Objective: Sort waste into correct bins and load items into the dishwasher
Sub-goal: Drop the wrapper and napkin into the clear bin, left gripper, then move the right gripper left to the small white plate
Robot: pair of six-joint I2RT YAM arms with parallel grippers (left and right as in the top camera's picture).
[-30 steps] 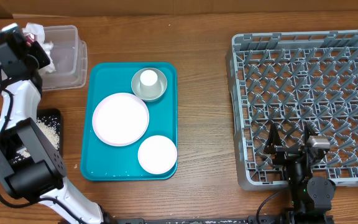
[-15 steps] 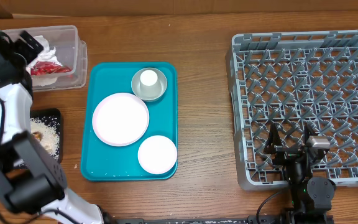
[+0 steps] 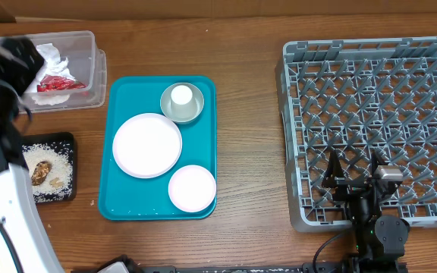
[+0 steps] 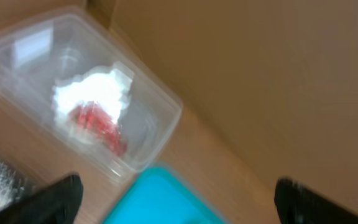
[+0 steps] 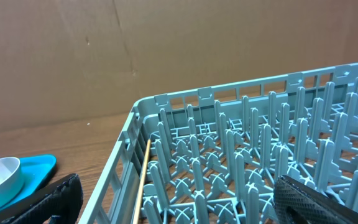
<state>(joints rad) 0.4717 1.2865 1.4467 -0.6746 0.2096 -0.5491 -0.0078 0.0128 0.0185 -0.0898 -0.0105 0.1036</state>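
The clear tub (image 3: 78, 72) at the back left holds the crumpled napkin (image 3: 51, 54) and the red wrapper (image 3: 51, 82). The black tray (image 3: 65, 140) holds rice (image 3: 58, 163) and brown lumps (image 3: 41, 173). My left gripper (image 3: 14, 64) is blurred, open and empty at the tub's left end. In the left wrist view (image 4: 179, 202) it hangs above the tub (image 4: 154, 99), napkin (image 4: 95, 93) and wrapper (image 4: 98, 124). The large plate (image 3: 147, 145), small plate (image 3: 192, 188) and bowl (image 3: 194, 112) with the cup (image 3: 181, 95) in it sit on the teal tray. My right gripper (image 3: 353, 171) is open over the dish rack (image 3: 374, 98), seen also in the right wrist view (image 5: 173, 199).
The teal serving tray (image 3: 124, 91) lies between the bins and the rack; its corner shows in the left wrist view (image 4: 166, 199). The wooden table top shows through a gap along the rack's (image 5: 241, 155) left wall. A cardboard wall stands behind the table.
My left gripper let go of the red wrapper, which now lies in the clear tub. The left arm has swung away to the left, uncovering the black tray. The right arm has not moved.
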